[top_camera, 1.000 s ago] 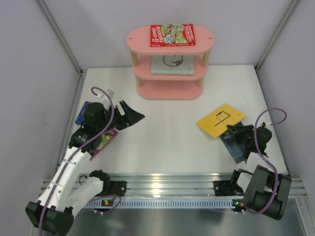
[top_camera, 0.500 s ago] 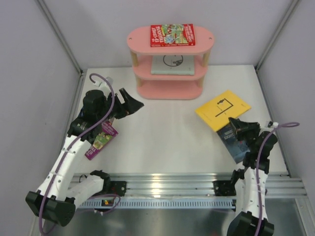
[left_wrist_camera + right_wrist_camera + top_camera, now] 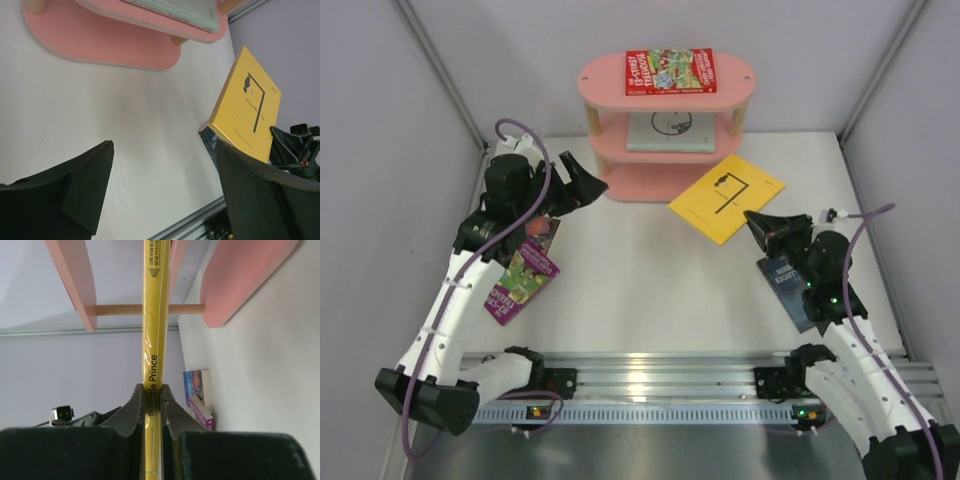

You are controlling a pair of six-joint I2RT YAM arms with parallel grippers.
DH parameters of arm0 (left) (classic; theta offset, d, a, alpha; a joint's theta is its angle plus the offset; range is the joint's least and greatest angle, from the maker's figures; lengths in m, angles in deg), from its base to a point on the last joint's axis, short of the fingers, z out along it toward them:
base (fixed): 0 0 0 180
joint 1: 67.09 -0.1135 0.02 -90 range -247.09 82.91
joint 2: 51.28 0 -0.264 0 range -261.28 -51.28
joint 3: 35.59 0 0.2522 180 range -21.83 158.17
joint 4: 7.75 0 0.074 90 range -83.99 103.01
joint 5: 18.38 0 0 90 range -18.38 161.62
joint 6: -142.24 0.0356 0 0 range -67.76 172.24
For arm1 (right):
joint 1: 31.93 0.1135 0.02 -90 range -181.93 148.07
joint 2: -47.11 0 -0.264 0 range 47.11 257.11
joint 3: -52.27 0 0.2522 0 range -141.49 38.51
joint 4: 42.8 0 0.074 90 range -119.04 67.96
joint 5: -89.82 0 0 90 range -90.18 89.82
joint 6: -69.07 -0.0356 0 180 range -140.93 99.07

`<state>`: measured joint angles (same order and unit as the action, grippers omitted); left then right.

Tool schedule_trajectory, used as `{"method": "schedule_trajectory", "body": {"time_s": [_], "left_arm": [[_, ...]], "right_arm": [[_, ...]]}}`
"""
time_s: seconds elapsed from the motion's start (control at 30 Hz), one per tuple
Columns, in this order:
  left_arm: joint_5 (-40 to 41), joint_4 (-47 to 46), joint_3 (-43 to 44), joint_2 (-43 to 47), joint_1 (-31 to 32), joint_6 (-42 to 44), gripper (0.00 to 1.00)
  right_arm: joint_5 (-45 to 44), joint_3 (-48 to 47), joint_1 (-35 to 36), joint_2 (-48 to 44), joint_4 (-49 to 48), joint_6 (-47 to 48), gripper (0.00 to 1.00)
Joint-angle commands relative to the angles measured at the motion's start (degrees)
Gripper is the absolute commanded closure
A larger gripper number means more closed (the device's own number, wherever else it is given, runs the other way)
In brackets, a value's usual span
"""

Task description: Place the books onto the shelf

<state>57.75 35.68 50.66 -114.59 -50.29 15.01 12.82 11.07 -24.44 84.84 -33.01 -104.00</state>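
The pink shelf [image 3: 666,160] stands at the back, with a red book [image 3: 670,72] on its top board and a pale grey-green book [image 3: 668,132] on the middle tier. My right gripper [image 3: 760,222] is shut on the yellow book [image 3: 725,197], which is held off the table just right of the shelf. In the right wrist view the gripper [image 3: 153,392] pinches the yellow book [image 3: 154,315] at the spine. A navy book [image 3: 795,290] lies under the right arm. A purple book [image 3: 523,278] lies at the left. My left gripper [image 3: 582,185] hangs open and empty by the shelf's left end.
A blue book [image 3: 197,385] lies against the purple book [image 3: 202,412] near the left wall. An aluminium rail [image 3: 650,370] runs along the near edge. Pale walls with metal posts [image 3: 440,80] close in both sides.
The right arm has stretched out and carried the yellow book leftward and farther back, up to the shelf. The left arm moved back toward the shelf's left end, uncovering the purple book.
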Motion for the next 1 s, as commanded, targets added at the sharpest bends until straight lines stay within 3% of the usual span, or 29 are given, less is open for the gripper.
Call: {"method": "schedule_trajectory", "body": {"time_s": [0.0, 0.27, 0.97], "left_arm": [[1.83, 1.7, 4.06, -0.06, -0.71, 2.69, 0.13], [1.47, 3.29, 6.7, -1.73, -1.68, 3.4, 0.12], [0.95, 2.23, 6.79, -0.07, -2.12, 3.75, 0.12]], "right_arm": [[-11.3, -5.16, 6.65, 2.77, -11.93, -2.98, 1.0], [-24.41, -9.46, 19.13, 13.93, -22.91, -2.9, 1.0], [-40.15, -23.17, 25.03, 32.39, -34.43, -2.19, 1.0]]}}
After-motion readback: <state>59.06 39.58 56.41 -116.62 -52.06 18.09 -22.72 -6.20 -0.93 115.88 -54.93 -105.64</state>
